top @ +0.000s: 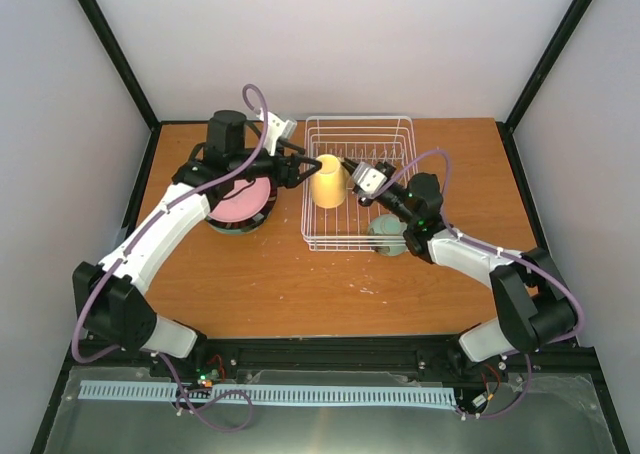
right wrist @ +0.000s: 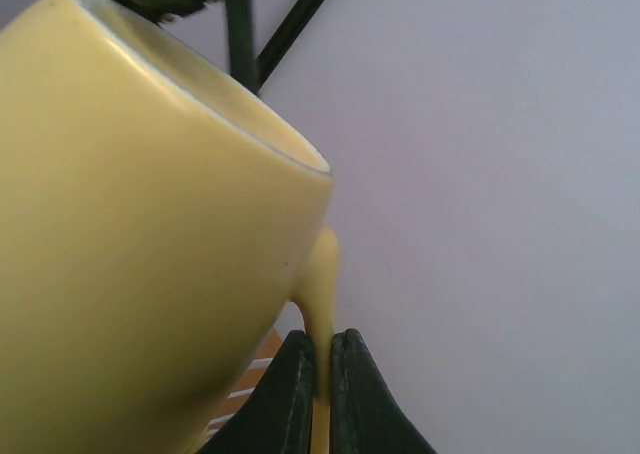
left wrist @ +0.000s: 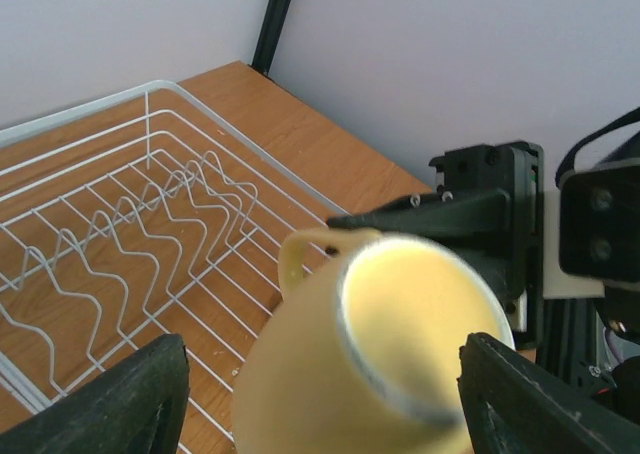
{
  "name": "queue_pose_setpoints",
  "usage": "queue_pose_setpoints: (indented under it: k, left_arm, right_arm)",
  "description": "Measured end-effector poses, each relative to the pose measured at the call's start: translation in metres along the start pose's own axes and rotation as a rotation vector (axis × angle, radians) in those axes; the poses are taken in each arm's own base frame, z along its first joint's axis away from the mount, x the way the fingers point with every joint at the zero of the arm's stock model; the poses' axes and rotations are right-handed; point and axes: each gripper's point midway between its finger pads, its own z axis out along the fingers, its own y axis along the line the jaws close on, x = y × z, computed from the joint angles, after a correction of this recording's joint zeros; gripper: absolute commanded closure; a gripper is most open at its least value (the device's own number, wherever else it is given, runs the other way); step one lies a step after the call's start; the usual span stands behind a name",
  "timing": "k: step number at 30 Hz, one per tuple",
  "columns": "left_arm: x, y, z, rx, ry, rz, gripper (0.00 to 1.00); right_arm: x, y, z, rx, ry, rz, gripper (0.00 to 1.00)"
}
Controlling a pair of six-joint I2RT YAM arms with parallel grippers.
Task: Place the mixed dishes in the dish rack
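Observation:
A pale yellow mug (top: pixel 328 181) hangs tilted above the white wire dish rack (top: pixel 380 132), over its left part. My right gripper (top: pixel 350 169) is shut on the mug's handle (right wrist: pixel 322 274), with its fingers pinching it from both sides in the right wrist view (right wrist: pixel 320 379). My left gripper (top: pixel 300 166) is open, and its fingers (left wrist: pixel 130 394) stand wide on either side of the mug's body (left wrist: pixel 300 374) without clearly touching it. A pink plate (top: pixel 243 202) lies on a dark-rimmed plate (top: pixel 232 227) left of the rack, under my left arm.
A pale green dish (top: pixel 387 236) sits at the rack's front right corner, partly hidden by my right arm. The rack's upright plate prongs (left wrist: pixel 130 224) stand bare. Black frame posts and pale walls close in the table.

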Motion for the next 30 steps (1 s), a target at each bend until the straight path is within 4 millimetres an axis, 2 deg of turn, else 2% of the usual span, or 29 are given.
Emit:
queue_pose_setpoints:
  k: [6,12,15,20,23,27,30]
  left_arm:
    - [0.012,0.021,0.016,-0.042,0.027,-0.023,0.30]
    - [0.026,0.053,0.013,-0.187,0.036,-0.025,0.41]
    - [0.026,0.063,0.012,-0.211,0.034,-0.027,0.41]
    - [0.031,0.077,0.016,-0.255,0.045,-0.034,0.42]
    - [0.031,0.084,0.014,-0.290,0.047,-0.022,0.42]
    - [0.030,0.095,0.008,-0.333,0.042,-0.011,0.42]
    - [0.027,0.112,-0.004,-0.370,0.028,-0.028,0.43]
  right_arm:
    - [0.006,0.023,0.001,-0.066,0.013,-0.041,0.97]
    - [0.023,0.041,-0.004,-0.125,0.060,-0.064,0.97]
    - [0.034,0.049,-0.002,-0.147,0.080,-0.072,0.97]
    - [0.076,0.071,0.001,-0.211,0.159,-0.051,0.97]
    - [0.107,0.077,0.001,-0.241,0.222,-0.032,0.97]
    - [0.138,0.069,0.007,-0.241,0.273,-0.023,0.97]
    - [0.148,0.056,0.022,-0.234,0.269,-0.027,0.97]
